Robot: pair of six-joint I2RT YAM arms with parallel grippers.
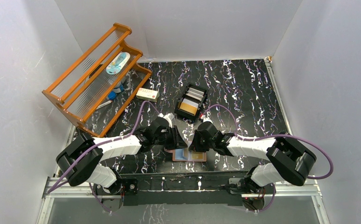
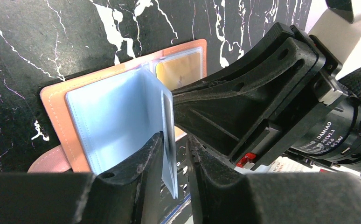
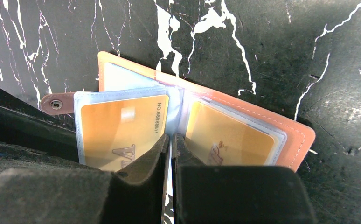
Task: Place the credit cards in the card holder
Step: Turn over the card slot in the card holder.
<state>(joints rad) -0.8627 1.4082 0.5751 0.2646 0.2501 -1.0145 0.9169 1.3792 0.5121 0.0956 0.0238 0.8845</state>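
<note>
The salmon-brown card holder (image 1: 189,155) lies open on the black marble table between both arms. It also shows in the left wrist view (image 2: 52,98) and the right wrist view (image 3: 295,135). Gold credit cards (image 3: 118,126) sit in its clear sleeves on both sides. One pale sleeve (image 2: 155,107) stands upright. My right gripper (image 3: 170,136) is shut on a thin pale sheet, which looks like that sleeve. I cannot tell if a card is in it. My left gripper (image 2: 174,137) straddles the sleeve's edge, with a gap on one side. More credit cards (image 1: 188,108) stand in a tray.
A black slotted tray (image 1: 202,100) stands just behind the grippers. A white-and-red small box (image 1: 148,94) lies to its left. An orange wooden rack (image 1: 94,74) with a few items fills the back left. White walls enclose the table on three sides.
</note>
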